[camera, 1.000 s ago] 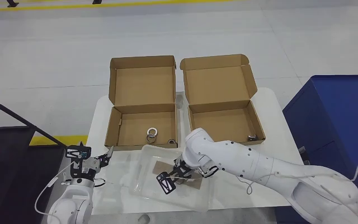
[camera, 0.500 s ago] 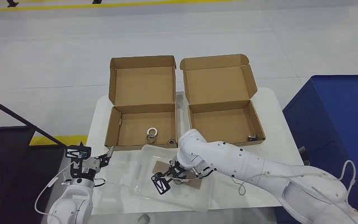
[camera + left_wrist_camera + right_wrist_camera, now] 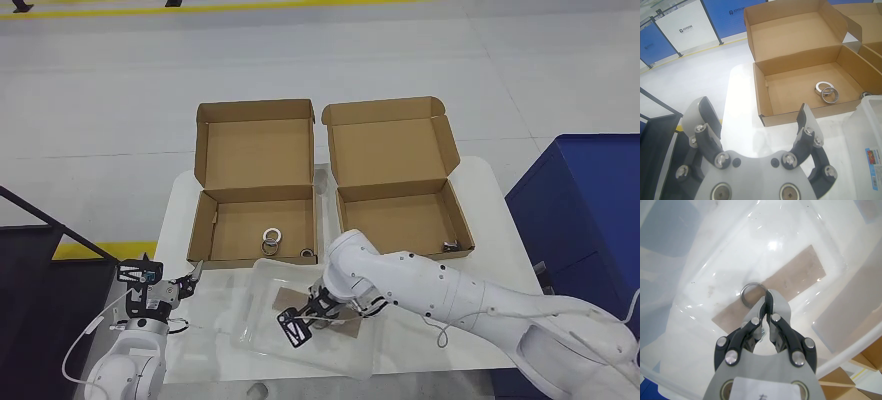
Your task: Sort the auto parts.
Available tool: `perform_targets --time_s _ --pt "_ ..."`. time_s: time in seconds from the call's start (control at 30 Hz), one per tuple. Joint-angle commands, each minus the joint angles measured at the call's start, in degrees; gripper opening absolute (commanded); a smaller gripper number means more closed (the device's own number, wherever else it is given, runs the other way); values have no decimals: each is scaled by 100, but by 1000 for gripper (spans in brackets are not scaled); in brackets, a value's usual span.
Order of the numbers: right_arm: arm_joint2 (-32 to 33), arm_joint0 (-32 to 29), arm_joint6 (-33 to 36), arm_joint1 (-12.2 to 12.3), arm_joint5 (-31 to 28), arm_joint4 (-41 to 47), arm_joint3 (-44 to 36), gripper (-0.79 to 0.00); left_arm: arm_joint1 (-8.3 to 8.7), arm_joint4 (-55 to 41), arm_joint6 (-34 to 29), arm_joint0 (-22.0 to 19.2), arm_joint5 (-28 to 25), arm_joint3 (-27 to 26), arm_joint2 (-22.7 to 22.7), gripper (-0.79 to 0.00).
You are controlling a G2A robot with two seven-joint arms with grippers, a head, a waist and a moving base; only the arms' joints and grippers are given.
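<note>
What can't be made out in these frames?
- Top view: small part in the right box, too small to identify.
- Left wrist view: dark part in the left box, cut off by the rim of the clear bin.
- Right wrist view: near side of the ring, covered by the fingers of the right gripper.

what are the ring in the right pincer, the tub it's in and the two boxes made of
The ring, held in the right pincer, looks like metal: silver-grey with a dull sheen. The tub seems to be translucent plastic, glossy, with glare spots and shapes showing through its walls. The left box and right box look like matte brown cardboard with folded flaps.
</note>
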Motion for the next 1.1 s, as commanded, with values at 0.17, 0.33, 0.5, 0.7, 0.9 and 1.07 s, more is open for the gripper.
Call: perform_targets --time_s 0.17,0.33,0.5,0.7,0.9,1.07 --pt "0 4 0 39 0 35 -20 -548 0 0 0 0 0 0 0 0" --pt "0 -38 0 -12 0 -66 73 -539 0 0 0 0 0 0 0 0" --pt "0 -77 0 -130 0 -94 218 -539 0 0 0 0 0 0 0 0" --pt "0 -112 0 -291 0 -166 426 -545 0 0 0 0 0 0 0 0" --pt "0 -131 0 -475 0 -268 753 -566 0 0 0 0 0 0 0 0" --pt "0 -135 0 -517 0 -278 813 -754 0 0 0 0 0 0 0 0"
